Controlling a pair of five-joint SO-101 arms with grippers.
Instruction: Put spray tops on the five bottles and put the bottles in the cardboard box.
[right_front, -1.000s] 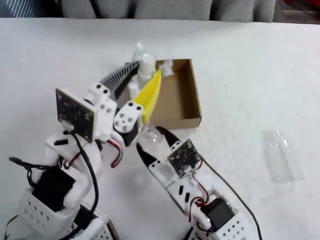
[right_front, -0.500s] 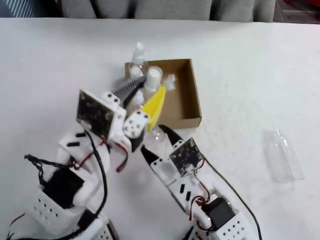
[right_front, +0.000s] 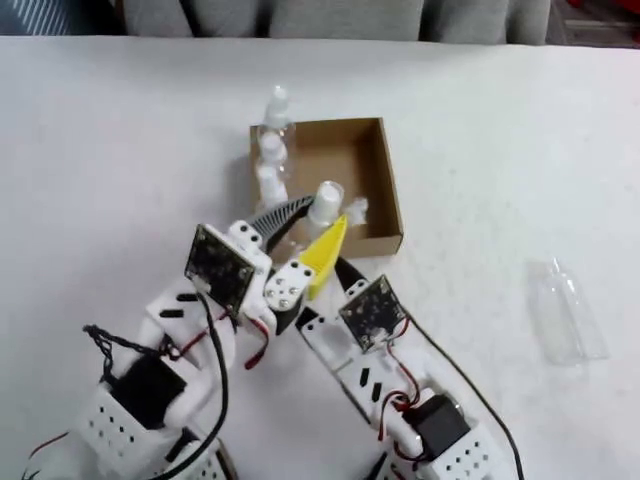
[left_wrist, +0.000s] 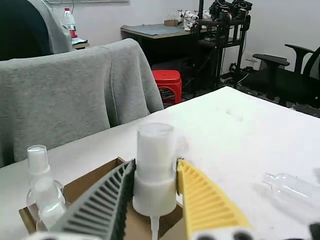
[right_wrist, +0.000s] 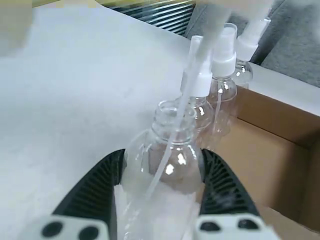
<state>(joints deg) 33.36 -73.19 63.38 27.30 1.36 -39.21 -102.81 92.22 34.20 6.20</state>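
My left gripper, with one grey and one yellow finger, is shut on a white spray top above the near edge of the cardboard box. In the left wrist view the spray top stands upright between the fingers of this gripper. My right gripper, black-fingered, is shut on an upright clear bottle just in front of the box. The top's thin tube runs down into the bottle's open neck. Three capped bottles stand along the box's left wall.
One more clear bottle without a top lies on the table to the right, also seen as a bottle from the left wrist. Both arms crowd the near middle of the table. Chairs stand beyond the far edge.
My left gripper has carried the spray top from over the far left of the box toward the near edge, over the bottle that the right gripper holds. The right arm has stayed put.
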